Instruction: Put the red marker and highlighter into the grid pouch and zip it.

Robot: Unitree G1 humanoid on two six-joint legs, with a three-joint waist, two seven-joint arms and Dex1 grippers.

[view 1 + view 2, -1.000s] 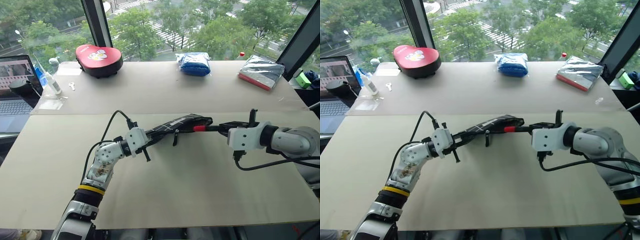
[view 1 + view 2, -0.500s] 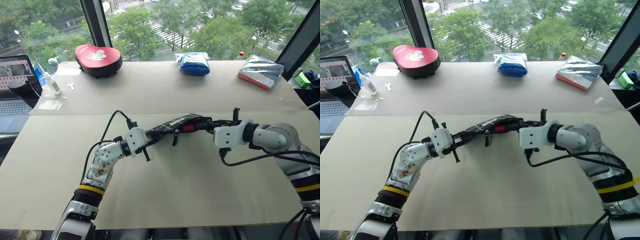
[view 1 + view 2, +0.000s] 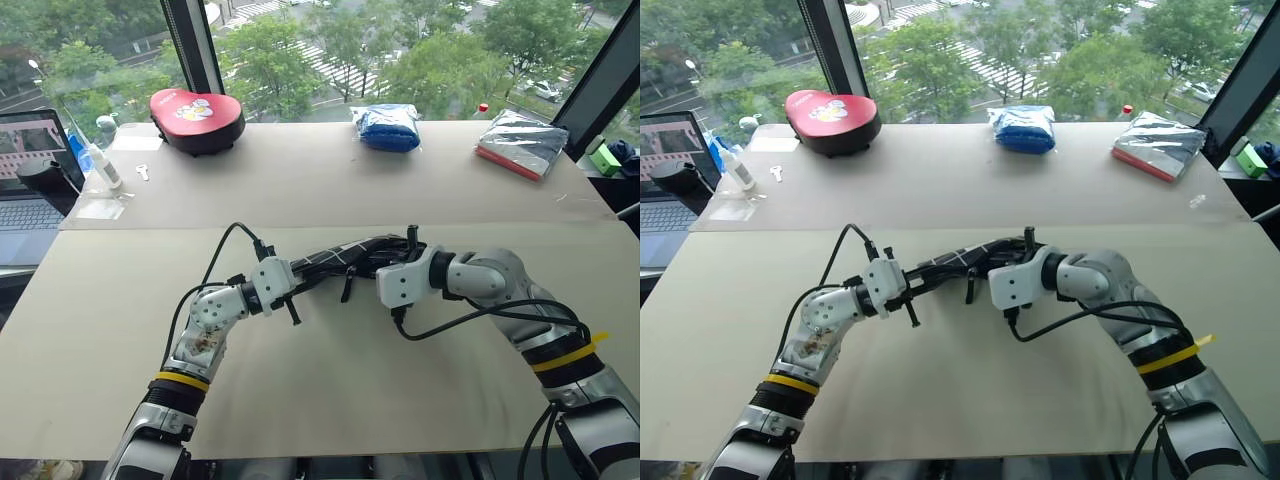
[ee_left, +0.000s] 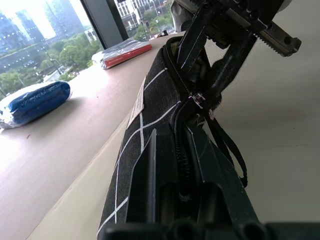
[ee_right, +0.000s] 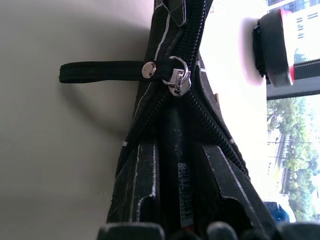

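Left hand pinches grid pouch end; right hand fingers apparently inside open zipper.

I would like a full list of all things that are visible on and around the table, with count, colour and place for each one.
grid pouch: 1, black with white lines, held above the near table, zipper partly open
zipper pull strap: 1, black, hanging from the pouch's slider
heart-shaped case: 1, red and black, far left of the table
blue bundle: 1, blue, far middle
silver packet: 1, silver with a red edge, far right
laptop: 1, dark, left edge
table: 1, beige
left gripper: 1, black fingers, shut on the pouch's end
right gripper: 1, black fingers, inside the pouch's open mouth
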